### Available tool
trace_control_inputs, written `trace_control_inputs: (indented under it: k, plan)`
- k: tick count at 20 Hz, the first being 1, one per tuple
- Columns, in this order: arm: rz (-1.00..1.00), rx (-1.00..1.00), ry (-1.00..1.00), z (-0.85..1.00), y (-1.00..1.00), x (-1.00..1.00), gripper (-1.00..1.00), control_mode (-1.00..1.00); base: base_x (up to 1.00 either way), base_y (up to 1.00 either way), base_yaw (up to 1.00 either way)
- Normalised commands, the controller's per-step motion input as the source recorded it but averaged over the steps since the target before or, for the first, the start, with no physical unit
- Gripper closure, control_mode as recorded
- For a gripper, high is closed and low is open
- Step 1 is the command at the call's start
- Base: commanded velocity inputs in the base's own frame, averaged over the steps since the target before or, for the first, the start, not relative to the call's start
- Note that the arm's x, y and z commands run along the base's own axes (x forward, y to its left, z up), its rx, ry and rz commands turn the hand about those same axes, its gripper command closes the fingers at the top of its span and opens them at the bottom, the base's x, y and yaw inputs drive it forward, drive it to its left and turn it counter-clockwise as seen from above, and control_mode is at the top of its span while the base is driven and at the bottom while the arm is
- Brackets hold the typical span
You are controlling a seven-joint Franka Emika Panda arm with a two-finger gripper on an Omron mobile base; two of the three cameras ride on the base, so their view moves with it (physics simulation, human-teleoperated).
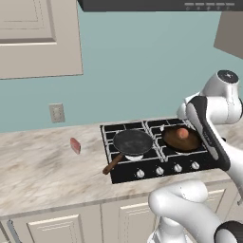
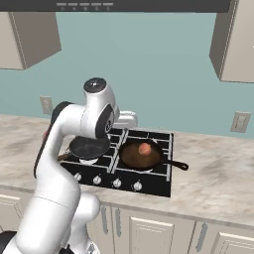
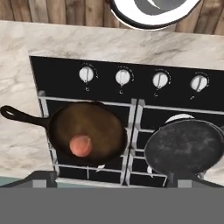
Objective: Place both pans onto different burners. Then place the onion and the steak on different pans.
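Pans sit on separate burners: black pan [image 1: 132, 142] empty, reddish-brown pan [image 1: 181, 138] holding the onion [image 1: 182, 133]. You still must fetch the steak [image 1: 75, 145] from the surface [image 1: 38, 166]; hand state I cannot tell.

The cooktop [image 2: 149, 184] is set into the marble counter [image 2: 218, 173], near its front edge, with silver knobs [image 2: 117, 183] along the cooktop's front. The reddish-brown pan [image 2: 141, 155] sits on the front right burner, its handle pointing toward the cooktop's right edge. The onion [image 2: 144, 148] rests inside this pan, near its centre. The black pan [image 2: 89, 147] sits on the front left burner, partly hidden by the arm [image 2: 74, 124]. The gripper itself is hidden behind the arm. Wall outlets [image 2: 241, 122] are mounted above the counter.
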Motion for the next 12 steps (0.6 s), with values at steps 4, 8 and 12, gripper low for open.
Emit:
trace_control_inputs:
  k: [4,8,12]
  plan:
    - [0.00,0.04,0.00,0.25,0.42,-0.21,-1.00,-1.00,0.00,0.00,0.00]
    - [0.00,0.05,0.00,0.16,0.50,-0.17,-1.00,-1.00,0.00,0.00,0.00]
    - [0.00,0.06,0.00,0.04,0.62,-0.12,-1.00,-1.00,0.00,0.00,0.00]
